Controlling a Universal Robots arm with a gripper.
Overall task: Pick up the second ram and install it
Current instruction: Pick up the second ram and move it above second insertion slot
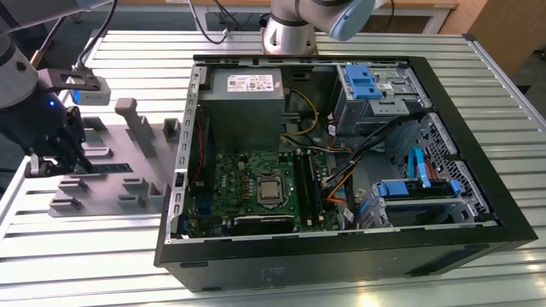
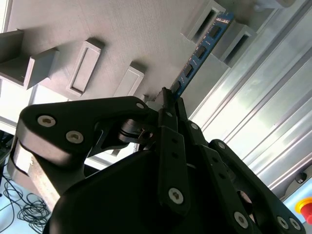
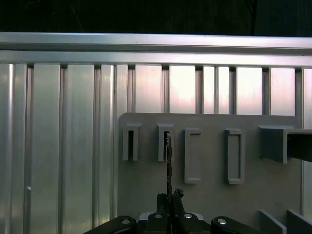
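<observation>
Over the grey fixture, jaws pinch the second ram at one end; we judge it light, stiff, fragile, best held by its flat faces.

At the exterior view's left, the gripper clasps the second ram, a dark strip low over the grey fixture plate. To its right, an open computer case rests on the slatted metal table.

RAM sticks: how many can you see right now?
1: the second ram, over the grey fixture, clamped in the gripper. Others may sit unseen in the motherboard slots.
</observation>
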